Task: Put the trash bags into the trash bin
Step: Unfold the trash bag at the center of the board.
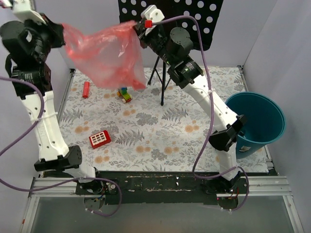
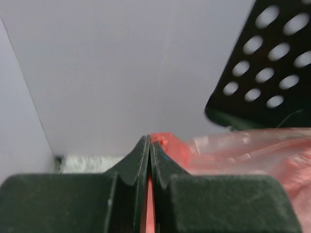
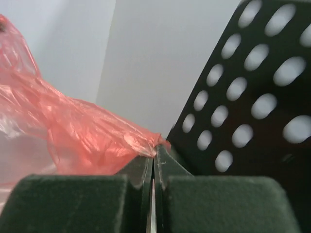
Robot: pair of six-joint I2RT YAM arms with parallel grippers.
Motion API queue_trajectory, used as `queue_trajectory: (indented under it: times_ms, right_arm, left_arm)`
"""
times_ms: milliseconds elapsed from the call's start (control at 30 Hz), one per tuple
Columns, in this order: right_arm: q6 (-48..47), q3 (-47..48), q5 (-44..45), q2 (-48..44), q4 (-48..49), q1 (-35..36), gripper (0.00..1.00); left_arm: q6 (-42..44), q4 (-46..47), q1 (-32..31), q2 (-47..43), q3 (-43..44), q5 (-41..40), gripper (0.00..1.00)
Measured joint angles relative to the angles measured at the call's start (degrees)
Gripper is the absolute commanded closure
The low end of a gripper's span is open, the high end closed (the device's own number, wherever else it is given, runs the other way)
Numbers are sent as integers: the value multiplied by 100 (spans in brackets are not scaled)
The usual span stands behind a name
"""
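**Bag stretched between both grippers, high over the table**

The trash bag (image 1: 109,53) hangs in the air above the far left part of the table (image 1: 170,138). One top corner is pinched in the left gripper (image 1: 62,35) and the other in the right gripper (image 1: 139,30). Both pairs of fingers are pressed together on the red film. The bag's top edge runs left to right between them, and its body sags down toward a small coloured toy (image 1: 125,94). The trash bin (image 1: 262,128) stands at the table's right edge, well apart from the bag, with open tabletop between them. A black perforated stand (image 1: 194,14) sits close behind the right gripper.
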Motion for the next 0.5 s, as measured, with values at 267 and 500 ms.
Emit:
queue_trajectory:
  times_ms: [267,500]
  right_arm:
    - [-2186,-1980,-245,-1596,3012,1043,99]
    - [-4048,-7217,-1506,-4752,1058,1075,99]
  left_arm:
    - [-579,3941,656,-2273,-1058,1416,100]
    - [1272,2826,686,-5893,-6655,5484,100]
